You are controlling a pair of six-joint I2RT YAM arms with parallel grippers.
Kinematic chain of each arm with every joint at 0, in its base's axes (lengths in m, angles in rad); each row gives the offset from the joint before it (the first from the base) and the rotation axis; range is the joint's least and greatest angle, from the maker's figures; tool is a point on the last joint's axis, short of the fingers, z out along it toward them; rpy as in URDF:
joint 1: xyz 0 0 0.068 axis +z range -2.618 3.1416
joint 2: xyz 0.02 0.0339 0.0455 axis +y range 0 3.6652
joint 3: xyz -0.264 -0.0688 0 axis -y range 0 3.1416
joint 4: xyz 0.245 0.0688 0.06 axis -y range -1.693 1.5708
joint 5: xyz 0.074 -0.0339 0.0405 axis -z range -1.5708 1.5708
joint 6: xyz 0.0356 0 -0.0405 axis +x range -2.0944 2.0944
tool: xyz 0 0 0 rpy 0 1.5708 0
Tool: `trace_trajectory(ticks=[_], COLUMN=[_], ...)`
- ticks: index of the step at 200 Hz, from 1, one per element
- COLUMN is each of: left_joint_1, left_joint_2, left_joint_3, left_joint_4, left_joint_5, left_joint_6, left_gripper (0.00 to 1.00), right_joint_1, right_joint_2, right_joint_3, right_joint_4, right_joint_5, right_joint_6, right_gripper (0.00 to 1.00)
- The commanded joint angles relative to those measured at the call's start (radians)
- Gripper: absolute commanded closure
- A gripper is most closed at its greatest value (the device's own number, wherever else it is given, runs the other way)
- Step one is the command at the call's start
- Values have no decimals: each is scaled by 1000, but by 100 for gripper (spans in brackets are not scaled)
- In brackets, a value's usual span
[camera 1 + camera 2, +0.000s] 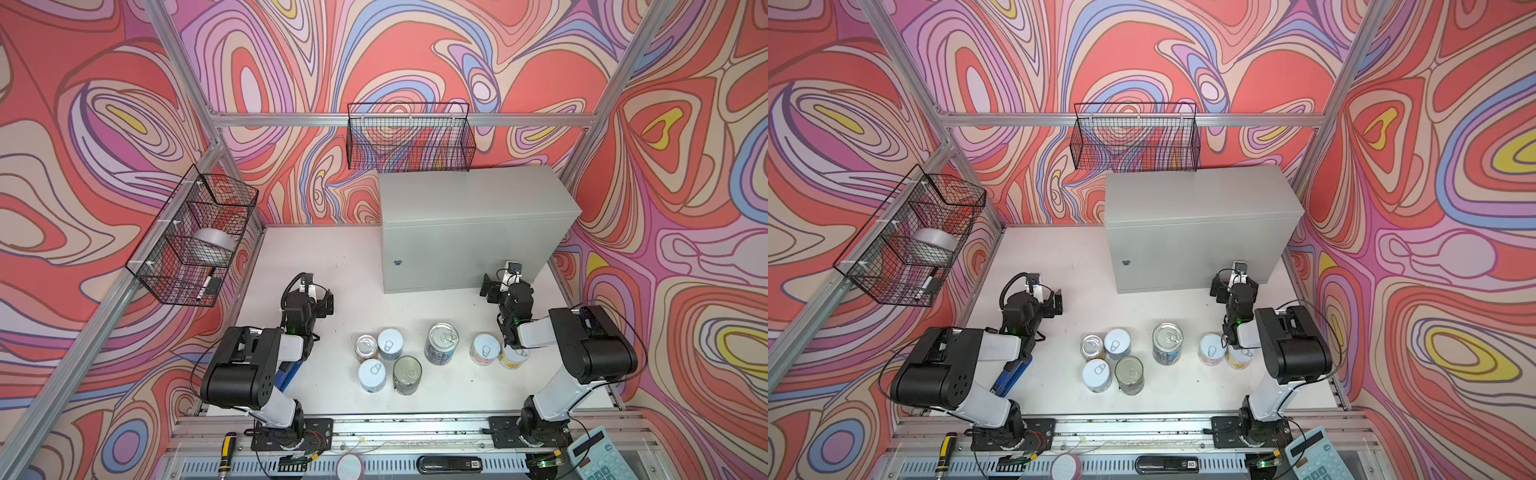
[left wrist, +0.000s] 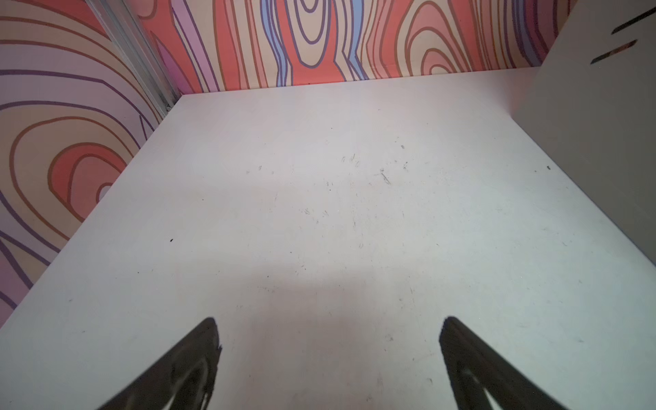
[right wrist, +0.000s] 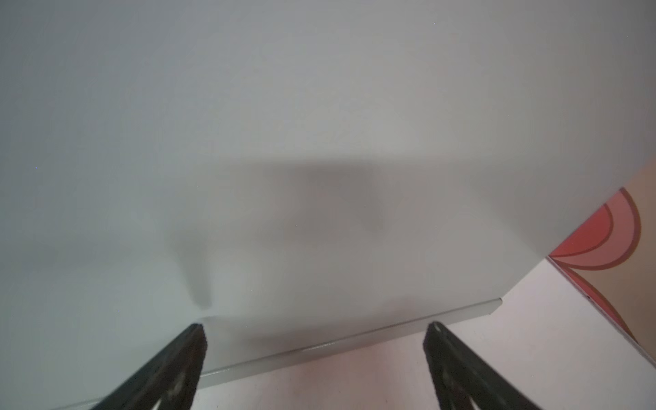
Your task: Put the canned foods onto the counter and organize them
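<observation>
The canned foods [image 1: 1167, 343] all stand upright on the near half of the white worktop [image 1: 316, 249]; none is on the counter [image 1: 478, 199] yet. Left of the middle there is a tight group of four: an orange-sided can [image 1: 366, 346] and a pale blue can [image 1: 390, 343] behind, a white-blue can [image 1: 371, 375] and a dark greenish can [image 1: 407, 374] in front. To the right a taller dark blue can [image 1: 443, 343] stands alone. Further right are a pink-white can [image 1: 484, 349] and, just beside it, a yellow can [image 1: 513, 357] partly hidden under the right arm. The counter is the grey cabinet at the far right, and its flat top is bare.

The left gripper [image 2: 330, 319] is released, its jaws wide apart over bare worktop, with nothing between them. The right gripper [image 3: 316, 323] is also released and holds nothing; it hangs close to the counter's front wall, near its lower right corner.

The work seems to be at its very beginning, so the step in hand is to pick a first can. The dark blue can looks like the best choice, since it has free space on both sides for the jaws. A grip on the side wall, about mid height, should keep it upright. It probably must rise clear above the counter's edge before it travels far. Placing it at the far side of the top would leave room for neat rows. In the tight group, the outer cans should be taken from their free sides.
</observation>
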Motion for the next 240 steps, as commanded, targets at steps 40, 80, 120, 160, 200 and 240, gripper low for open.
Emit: trace_trajectory(ticks=[40, 80, 120, 160, 200, 240], left_joint_1=[6, 6, 7, 16, 19, 19], left_joint_2=[-18, -19, -17, -17, -18, -19], left_joint_3=[-1, 1, 3, 9, 9, 9], left_joint_4=[10, 7, 4, -6, -7, -7], left_joint_5=[6, 7, 8, 30, 34, 34], left_joint_6=[11, 12, 12, 5, 5, 6], left_gripper=[0, 0, 0, 0, 0, 0], right_joint_1=[-7, -9, -10, -14, -14, -14], right_joint_2=[9, 10, 10, 10, 9, 10], right_joint_3=[5, 6, 8, 11, 6, 9], right_joint_4=[-9, -13, -16, -21, -14, -17], right_joint_5=[-17, -19, -23, -28, -25, -24], right_joint_6=[4, 5, 5, 7, 6, 2], right_gripper=[1, 1, 1, 1, 1, 2])
